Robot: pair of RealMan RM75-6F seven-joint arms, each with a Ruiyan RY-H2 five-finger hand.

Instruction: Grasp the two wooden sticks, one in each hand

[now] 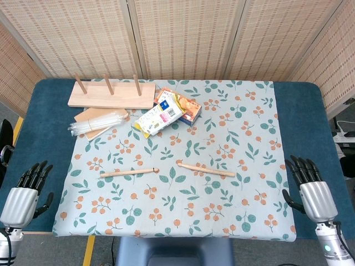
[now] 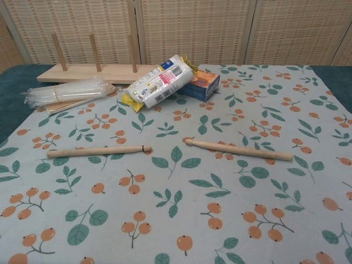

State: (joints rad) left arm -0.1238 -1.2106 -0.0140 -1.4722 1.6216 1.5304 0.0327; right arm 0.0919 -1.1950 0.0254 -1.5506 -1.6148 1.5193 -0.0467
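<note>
Currently both hands hover at the near corners of the tabletop [image 1: 310,111], backs up, holding nothing. The left hand [image 1: 25,191] sits off the cloth's left edge, its dark fingers [image 1: 36,172] spread and pointing away; the right hand [image 1: 310,188] mirrors it at the right edge, fingers likewise apart. Between them, on the leaf-and-berry printed cloth [image 1: 222,183], lie two slim, round wooden sticks, tips nearly meeting: the left stick [image 2: 96,150] and the right stick [image 2: 239,149]. Farther back stand a pale wooden peg board [image 2: 93,70], a bundle of clear plastic tubes [image 2: 63,91], and a glossy snack packet [image 2: 159,81] leaning on a blue box [image 2: 203,85].
</note>
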